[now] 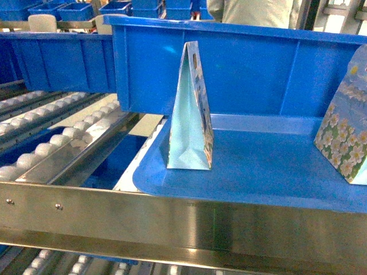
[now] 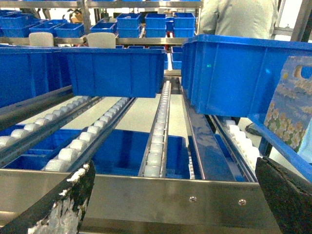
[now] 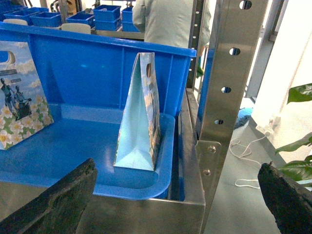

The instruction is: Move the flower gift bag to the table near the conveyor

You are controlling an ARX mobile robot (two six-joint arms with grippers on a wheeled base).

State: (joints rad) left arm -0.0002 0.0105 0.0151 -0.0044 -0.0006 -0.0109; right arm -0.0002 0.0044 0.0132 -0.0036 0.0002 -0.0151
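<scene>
Two flower gift bags stand upright in a blue tray [image 1: 275,166] on the conveyor [image 1: 69,137]. One [image 1: 189,109] shows its pale-blue wedge side near the tray's left front corner. The other [image 1: 347,132] shows its daisy face at the right edge. The right wrist view has a side-on bag [image 3: 139,117] by the tray's right rim and a daisy-faced one [image 3: 19,97] at the left. A bag face [image 2: 292,107] shows in the left wrist view. My left gripper [image 2: 173,204] and right gripper [image 3: 170,204] are open and empty before the steel front rail. The table is out of view.
A tall blue bin [image 1: 258,69] stands right behind the tray. More blue bins [image 2: 112,70] sit on the roller lanes to the left. A steel upright post [image 3: 229,73] stands right of the tray, with plant leaves [image 3: 297,92] beyond. A person [image 1: 252,11] stands at the back.
</scene>
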